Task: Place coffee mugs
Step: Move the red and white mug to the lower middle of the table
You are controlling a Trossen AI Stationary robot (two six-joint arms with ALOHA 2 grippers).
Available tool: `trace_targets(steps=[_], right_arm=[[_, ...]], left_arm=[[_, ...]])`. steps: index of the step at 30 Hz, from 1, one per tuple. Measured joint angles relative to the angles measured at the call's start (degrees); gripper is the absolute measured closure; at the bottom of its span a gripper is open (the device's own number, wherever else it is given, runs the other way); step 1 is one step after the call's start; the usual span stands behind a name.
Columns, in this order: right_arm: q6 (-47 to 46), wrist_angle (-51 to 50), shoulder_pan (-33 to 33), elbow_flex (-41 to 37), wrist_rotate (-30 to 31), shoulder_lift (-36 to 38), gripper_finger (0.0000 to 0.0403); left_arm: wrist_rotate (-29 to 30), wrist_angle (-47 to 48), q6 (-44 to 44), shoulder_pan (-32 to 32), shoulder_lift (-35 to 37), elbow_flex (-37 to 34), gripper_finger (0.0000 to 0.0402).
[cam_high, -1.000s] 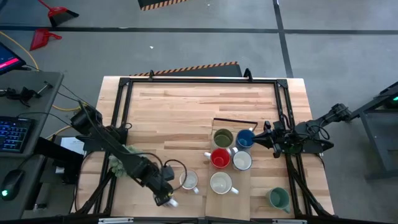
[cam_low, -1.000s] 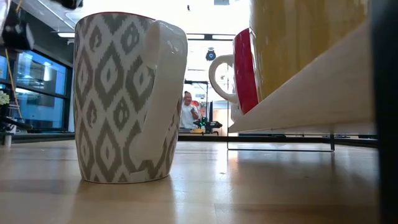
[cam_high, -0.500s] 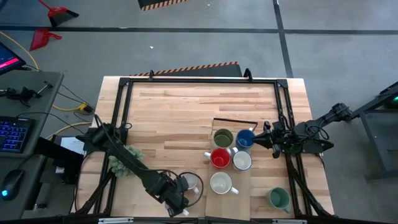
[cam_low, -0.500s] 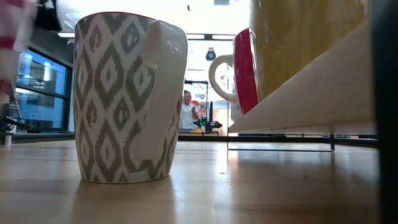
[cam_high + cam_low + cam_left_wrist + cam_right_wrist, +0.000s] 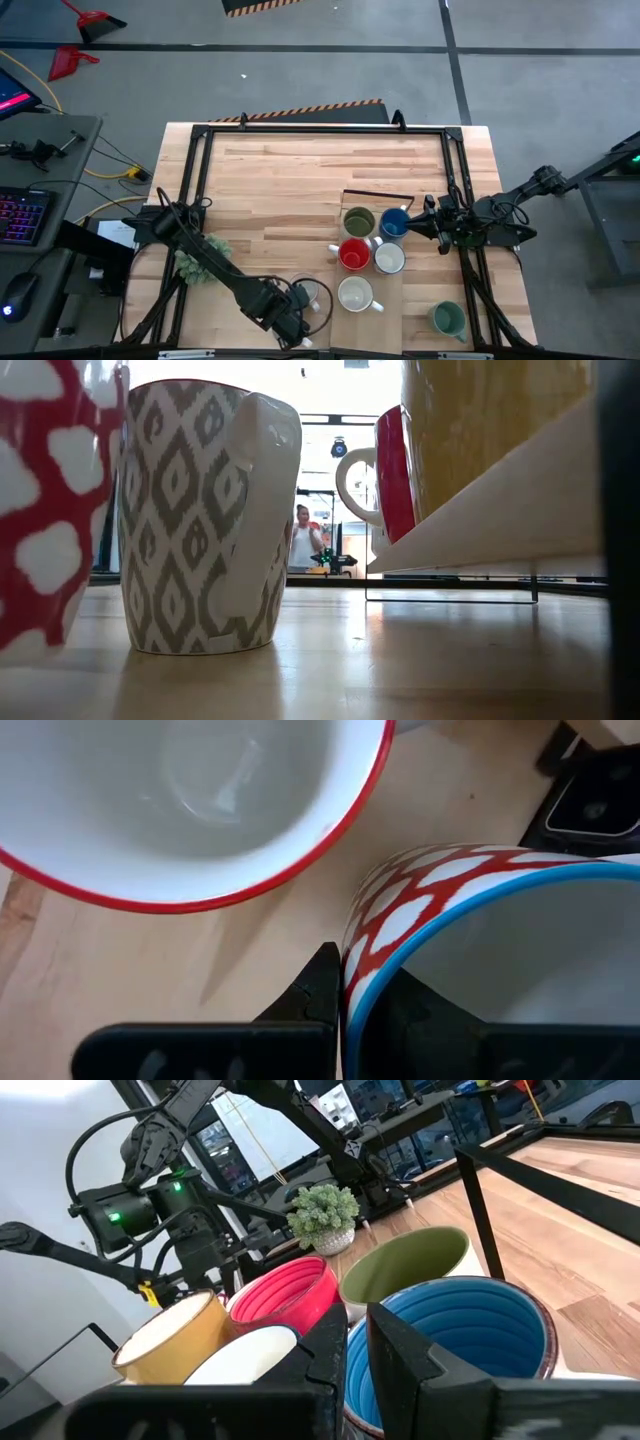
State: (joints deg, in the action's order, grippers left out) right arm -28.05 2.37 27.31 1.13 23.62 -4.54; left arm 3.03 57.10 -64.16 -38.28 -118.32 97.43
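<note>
My left gripper (image 5: 292, 325) is at the table's near edge, shut on a red-and-white patterned mug with a blue rim (image 5: 470, 930), which also shows in the low view (image 5: 40, 510). Right beside it a grey-patterned mug with a red rim (image 5: 310, 294) stands on its base on the table. On a wooden board (image 5: 390, 300) stand the olive (image 5: 358, 221), blue (image 5: 392, 222), red (image 5: 352, 254), white (image 5: 388, 259) and cream (image 5: 353, 293) mugs. My right gripper (image 5: 428, 222) is shut and empty by the blue mug (image 5: 460, 1335). A teal mug (image 5: 447, 318) stands right of the board. My left gripper holds the red-and-white mug by its wall at the blue rim (image 5: 362, 982), one finger (image 5: 322, 995) outside and one inside. The fingers come from above. The mug is upright and low at the table; whether its base rests on it I cannot tell. My right gripper holds nothing; its shut fingers are by the blue mug's rim (image 5: 352, 1342) on the side toward the table's right. The fingers come level from the right. The mug stands upright on the board.
A bushy green plant (image 5: 196, 256) stands at the table's left beside my left arm. A black frame (image 5: 320, 130) runs round the tabletop. The far half of the table (image 5: 300, 180) is bare wood. A person stands in the room behind (image 5: 301, 540).
My left gripper has gone toward the table's right edge with the red-and-white mug. The mug has come beside the grey-patterned mug, which has kept still.
</note>
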Motion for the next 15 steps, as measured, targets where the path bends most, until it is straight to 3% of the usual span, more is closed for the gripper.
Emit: trace_targets(steps=[15], right_arm=[[0.0,0.0,0.0,0.0,0.0,0.0,0.0373]], left_arm=[[0.7,-0.1,0.3,0.9,0.0,0.0,0.0392]])
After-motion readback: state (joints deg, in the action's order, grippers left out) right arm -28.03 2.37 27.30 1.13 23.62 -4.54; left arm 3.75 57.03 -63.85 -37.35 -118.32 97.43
